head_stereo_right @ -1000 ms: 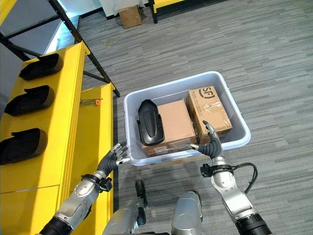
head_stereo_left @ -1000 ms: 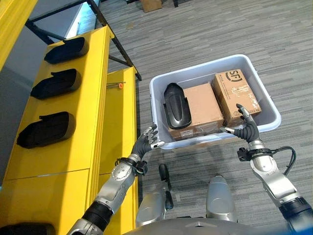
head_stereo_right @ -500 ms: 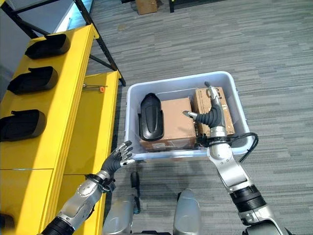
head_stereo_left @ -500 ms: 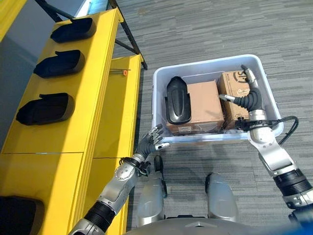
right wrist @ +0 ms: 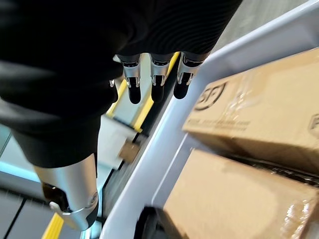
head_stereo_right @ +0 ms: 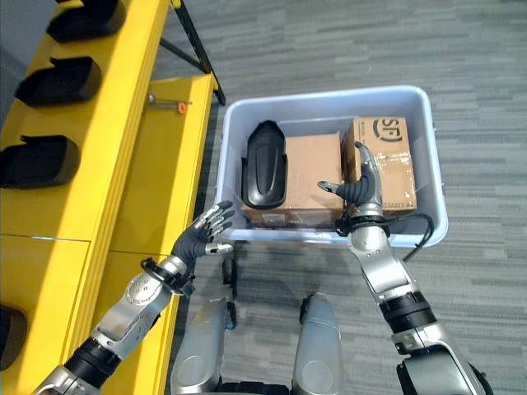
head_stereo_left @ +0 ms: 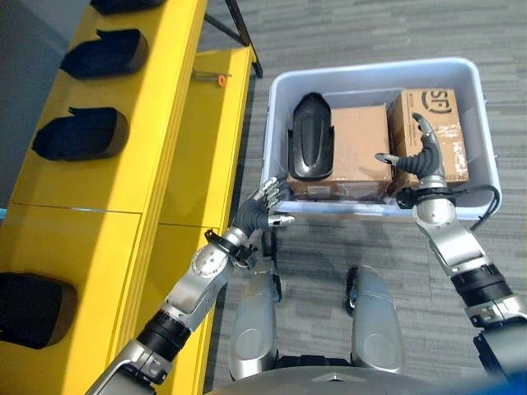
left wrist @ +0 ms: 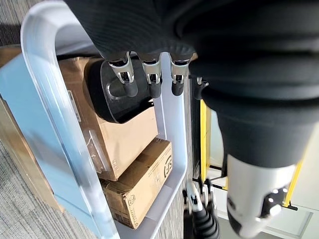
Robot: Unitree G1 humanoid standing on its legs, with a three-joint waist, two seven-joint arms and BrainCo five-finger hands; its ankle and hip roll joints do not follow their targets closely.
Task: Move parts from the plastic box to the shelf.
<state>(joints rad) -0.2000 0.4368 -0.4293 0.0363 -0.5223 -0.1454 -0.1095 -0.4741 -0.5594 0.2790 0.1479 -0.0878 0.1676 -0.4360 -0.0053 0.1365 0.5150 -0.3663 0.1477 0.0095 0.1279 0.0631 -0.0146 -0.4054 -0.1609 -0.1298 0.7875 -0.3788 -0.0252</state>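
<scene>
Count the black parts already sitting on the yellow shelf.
4 visible: three in a row, one at the near end. More may lie out of view.

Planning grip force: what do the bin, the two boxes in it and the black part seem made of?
Bin: pale blue-grey plastic, smooth, slightly translucent rim. Two boxes: brown cardboard, matte, one with shiny tape. Black part: probably moulded plastic, semi-gloss highlights, though rubber is possible.

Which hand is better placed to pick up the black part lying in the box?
Probably the left hand: open at the near-left corner of the pale plastic box, just below the black moulded part. The right hand hovers open over the printed cardboard carton, farther away.
</scene>
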